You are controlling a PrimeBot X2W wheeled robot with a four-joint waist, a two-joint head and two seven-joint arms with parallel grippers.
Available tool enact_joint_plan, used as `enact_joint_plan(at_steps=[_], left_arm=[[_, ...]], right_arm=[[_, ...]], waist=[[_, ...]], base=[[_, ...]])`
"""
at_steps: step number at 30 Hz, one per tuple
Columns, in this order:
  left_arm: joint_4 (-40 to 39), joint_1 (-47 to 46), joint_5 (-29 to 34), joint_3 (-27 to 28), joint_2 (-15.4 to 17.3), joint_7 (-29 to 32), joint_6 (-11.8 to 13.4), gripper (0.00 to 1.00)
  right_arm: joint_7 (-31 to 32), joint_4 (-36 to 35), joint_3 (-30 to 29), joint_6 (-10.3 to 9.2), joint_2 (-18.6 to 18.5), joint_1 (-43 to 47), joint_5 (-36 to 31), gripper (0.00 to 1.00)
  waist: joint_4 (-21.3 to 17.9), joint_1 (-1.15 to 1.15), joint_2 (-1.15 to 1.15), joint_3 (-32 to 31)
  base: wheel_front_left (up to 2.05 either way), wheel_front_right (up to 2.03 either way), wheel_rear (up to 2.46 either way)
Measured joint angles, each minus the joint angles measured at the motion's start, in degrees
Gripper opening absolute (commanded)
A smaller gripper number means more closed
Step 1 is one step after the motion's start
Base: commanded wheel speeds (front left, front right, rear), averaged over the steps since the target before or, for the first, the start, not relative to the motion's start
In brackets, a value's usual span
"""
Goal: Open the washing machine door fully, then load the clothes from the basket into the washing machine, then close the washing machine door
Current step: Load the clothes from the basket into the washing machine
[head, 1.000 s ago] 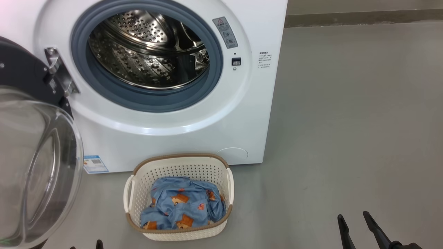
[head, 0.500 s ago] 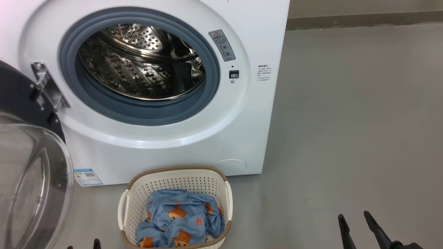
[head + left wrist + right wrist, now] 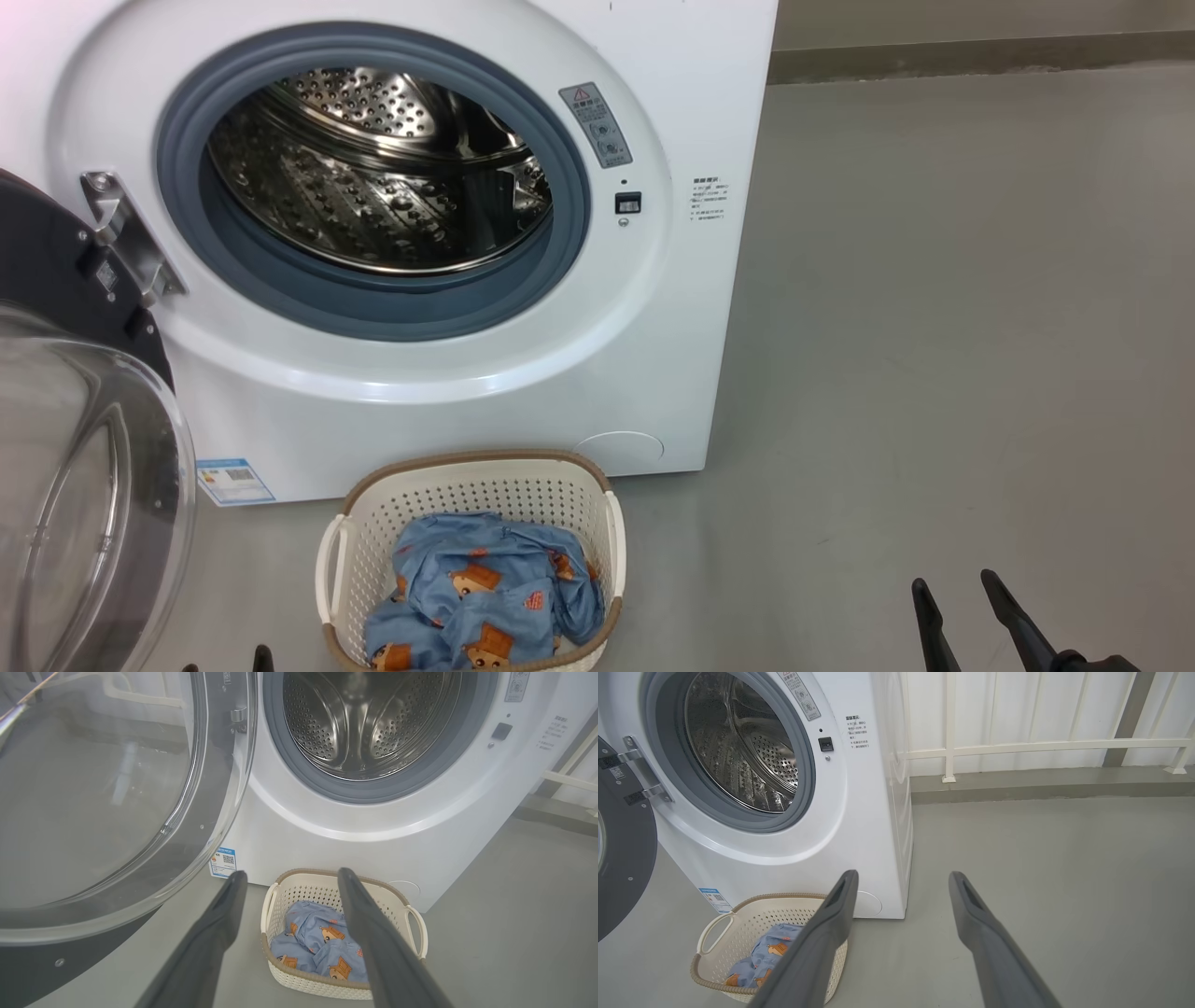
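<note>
The white washing machine (image 3: pixel 448 401) stands ahead with its steel drum (image 3: pixel 373 177) bare. The washing machine door (image 3: pixel 84 485) hangs swung out at the left, its glass bowl towards me. On the floor before the machine sits the cream basket (image 3: pixel 467 464) holding the blue bear-print clothes (image 3: pixel 481 597). My left gripper (image 3: pixel 227 661) is open at the bottom edge, left of the basket. In the left wrist view the left gripper (image 3: pixel 292 873) points at the basket (image 3: pixel 416 924) from above, apart from it. My right gripper (image 3: pixel 954 581) is open over bare floor, right of the basket, with nothing between its fingers (image 3: pixel 831 924).
Grey floor (image 3: pixel 934 327) stretches to the machine's right. A low kerb (image 3: pixel 1041 788) and a white railing (image 3: pixel 1017 746) run behind it. The open door takes up the space at the left. A blue label (image 3: pixel 233 481) sits low on the machine's front.
The head camera has shifted, so machine and basket sit lower and a little further left in the picture. Both grippers hold their places, still open.
</note>
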Motion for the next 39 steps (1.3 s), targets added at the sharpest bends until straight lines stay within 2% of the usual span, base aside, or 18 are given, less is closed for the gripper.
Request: enact_joint_plan(at_steps=[13,18,25,39], left_arm=[[-0.54,0.0,0.23,-0.25,0.01,0.0,-0.02,1.0],[-0.52,-0.17,2.11,-1.31,0.02,0.0,-0.2,1.0],[3.89,-7.11,3.59,-4.69,1.1,0.09,-1.71,1.0],[11.24,-22.67,-0.75,-7.91,8.5,4.1,-2.6,1.0]], right_arm=[[0.0,0.0,0.36,0.0,0.0,-0.01,0.57,1.0],[0.0,-0.03,0.75,0.0,0.0,-0.55,1.25,1.0],[0.0,-0.45,2.59,0.0,-0.01,-3.93,2.79,1.0],[0.0,-1.68,6.94,0.0,-0.11,-12.8,6.89,1.0]], waist=[[-0.28,0.0,0.0,0.66],[-0.91,0.0,0.0,1.98],[-2.19,0.0,0.0,7.12],[-7.12,0.0,0.0,20.41]], base=[[0.0,0.0,0.0],[0.0,0.0,0.0],[0.0,0.0,0.0],[0.0,0.0,0.0]])
